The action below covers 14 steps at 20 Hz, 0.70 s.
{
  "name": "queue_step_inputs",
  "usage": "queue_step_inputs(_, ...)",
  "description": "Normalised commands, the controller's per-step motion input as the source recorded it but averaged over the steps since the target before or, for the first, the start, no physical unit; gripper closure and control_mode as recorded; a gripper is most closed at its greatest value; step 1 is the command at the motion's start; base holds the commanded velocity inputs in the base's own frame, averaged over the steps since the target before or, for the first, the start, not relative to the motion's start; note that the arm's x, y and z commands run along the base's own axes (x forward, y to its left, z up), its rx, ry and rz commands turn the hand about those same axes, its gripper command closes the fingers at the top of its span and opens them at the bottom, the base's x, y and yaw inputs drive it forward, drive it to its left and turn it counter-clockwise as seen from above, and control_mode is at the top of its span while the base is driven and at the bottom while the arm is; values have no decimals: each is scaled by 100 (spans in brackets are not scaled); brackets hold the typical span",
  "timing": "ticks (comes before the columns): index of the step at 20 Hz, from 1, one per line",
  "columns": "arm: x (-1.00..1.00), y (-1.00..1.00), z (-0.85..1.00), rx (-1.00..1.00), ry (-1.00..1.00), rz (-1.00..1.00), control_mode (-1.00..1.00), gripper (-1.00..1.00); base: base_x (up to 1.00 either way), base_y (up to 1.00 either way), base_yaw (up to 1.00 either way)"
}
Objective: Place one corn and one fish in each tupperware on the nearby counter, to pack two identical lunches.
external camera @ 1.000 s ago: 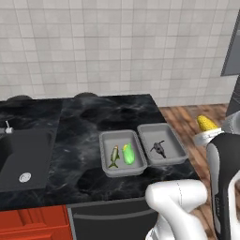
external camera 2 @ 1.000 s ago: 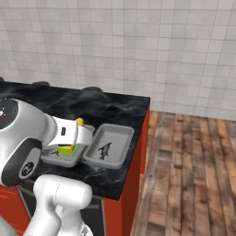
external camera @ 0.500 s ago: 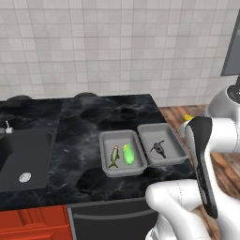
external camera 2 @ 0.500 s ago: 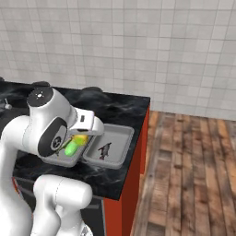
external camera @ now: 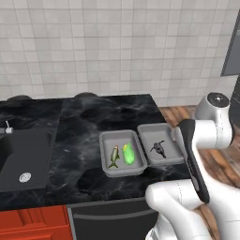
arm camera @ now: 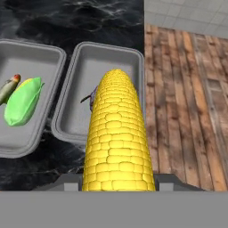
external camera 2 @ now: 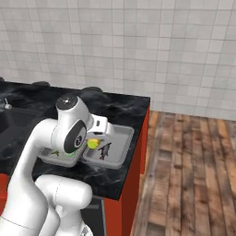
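My gripper (arm camera: 118, 180) is shut on the yellowish corn (arm camera: 118, 138), which hangs above the near right part of the right tupperware (arm camera: 120, 55). In that tray lies the dark grey fish (arm camera: 91, 100), half hidden behind the cob. The left tupperware (arm camera: 26, 55) holds the lime green corn (arm camera: 22, 102) and the pale fish (arm camera: 8, 87). From the right base view the yellow corn (external camera 2: 93, 144) sits just above the dark fish (external camera 2: 105, 150). Both trays (external camera: 123, 138) (external camera: 152, 133) stand side by side on the black counter (external camera: 84, 122).
The dark sink basin (external camera: 23, 154) is set into the counter at the far left. The counter ends just right of the right tray, with wooden floor (external camera 2: 184, 175) beyond. A tiled wall backs the worktop.
The arm has reached forward and down, carrying the yellow corn along until it hangs over the right tray. The trays and their contents stayed put.
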Motion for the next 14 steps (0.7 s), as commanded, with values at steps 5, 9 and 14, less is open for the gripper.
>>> queue_step_inputs(5,56,-1,-47,0,2,0,-100,100,0,0,0)
queue_step_inputs(9,53,-9,-47,0,3,0,-100,100,0,0,0)
queue_step_inputs(14,54,-11,-41,0,2,0,-100,100,0,0,0)
